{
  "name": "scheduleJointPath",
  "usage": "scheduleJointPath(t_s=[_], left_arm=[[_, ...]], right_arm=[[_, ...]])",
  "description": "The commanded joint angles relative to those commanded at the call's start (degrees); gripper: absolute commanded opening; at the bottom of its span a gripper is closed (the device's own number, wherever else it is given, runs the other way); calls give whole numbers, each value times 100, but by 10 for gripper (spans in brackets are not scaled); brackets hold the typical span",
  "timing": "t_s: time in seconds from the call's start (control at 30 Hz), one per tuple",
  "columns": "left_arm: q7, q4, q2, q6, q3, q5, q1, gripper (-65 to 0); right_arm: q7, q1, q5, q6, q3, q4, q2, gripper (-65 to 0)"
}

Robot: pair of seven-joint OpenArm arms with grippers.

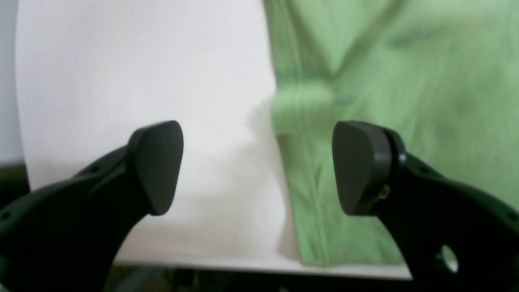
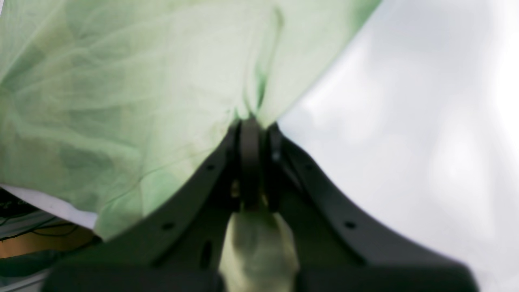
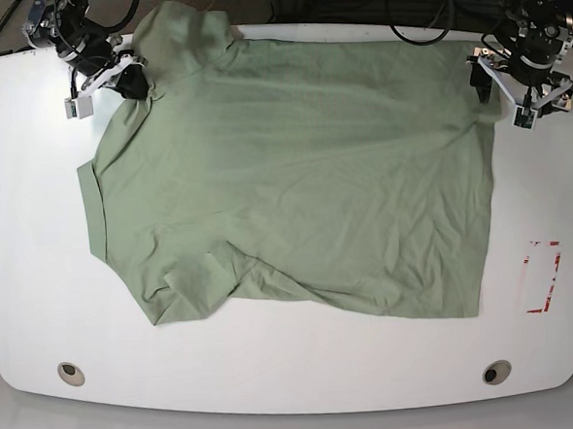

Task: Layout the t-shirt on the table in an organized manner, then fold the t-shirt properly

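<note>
The pale sage-green, wrinkled cloth t-shirt (image 3: 294,175) lay spread across my smooth white table (image 3: 38,288). My right pincer (image 2: 251,125) was clamped on its far sleeve region; my left pincer (image 1: 257,166) gaped wide, empty, over the hem edge. Soft, light fabric, I judged: best gripped at corners.

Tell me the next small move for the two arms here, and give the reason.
Probably close the open left pincer on the hem corner of the pale sage-green cloth t-shirt. The right pincer is shut on a bunched far sleeve, and the left one sits empty at the shirt's edge on the white smooth table; gripping both ends would let them pull it flat.
</note>
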Motion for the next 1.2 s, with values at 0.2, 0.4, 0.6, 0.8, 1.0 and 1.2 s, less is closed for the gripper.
scheduleJointPath(t_s=[0.2, 0.4, 0.6, 0.8, 1.0, 1.2], left_arm=[[-18, 0, -35, 0, 0, -809, 554, -105], [-35, 0, -44, 0, -9, -1222, 870, -105], [-202, -9, -35, 0, -132, -1240, 1055, -105], [-325, -26, -18, 0, -387, -1301, 1099, -105], [-325, -185, -35, 0, -580, -1591, 1169, -105], [-325, -475, -44, 0, -527, -1591, 1143, -105]], right_arm=[[0, 9, 0, 0, -9, 0, 0, -650], [0, 18, 0, 0, -18, 0, 0, -650], [0, 26, 0, 0, -18, 0, 0, -650], [0, 26, 0, 0, -18, 0, 0, -650], [0, 26, 0, 9, -26, -9, 0, -650], [0, 26, 0, 9, -26, -9, -9, -650]])
